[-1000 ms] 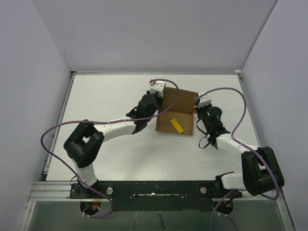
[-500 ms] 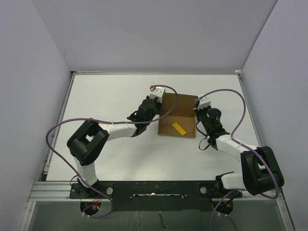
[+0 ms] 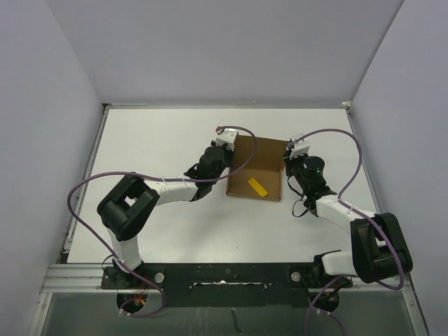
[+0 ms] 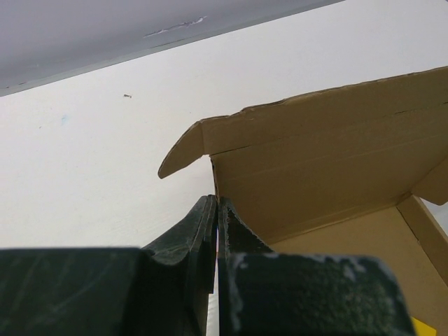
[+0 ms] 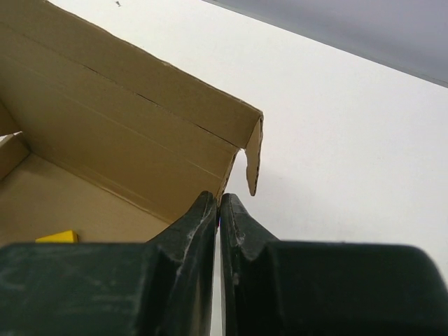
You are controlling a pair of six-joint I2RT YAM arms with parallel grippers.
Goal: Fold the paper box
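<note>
The paper box point(image 3: 262, 162) is brown cardboard and lies open in the middle of the table, its back panel standing up. A small yellow bar point(image 3: 257, 186) lies on its floor. My left gripper point(image 3: 225, 150) is shut on the left edge of the box's back panel. In the left wrist view that gripper point(image 4: 218, 204) pinches the thin panel edge, with the box point(image 4: 329, 161) opening to the right. My right gripper point(image 3: 287, 159) is shut on the right edge of the back panel. The right wrist view shows that gripper point(image 5: 218, 199) closed on the panel edge, the box point(image 5: 112, 119) to the left and a small corner flap point(image 5: 253, 157) hanging out.
The white table point(image 3: 154, 147) is walled in by pale panels at the back and on both sides. Purple cables point(image 3: 77, 192) loop from both arms over the table. A black rail point(image 3: 224, 274) with the arm bases runs along the near edge.
The box has slid slightly toward the near edge and its back panel stands lower in the top view. The left arm's elbow has shifted. Both grippers stay on the back panel's side edges.
</note>
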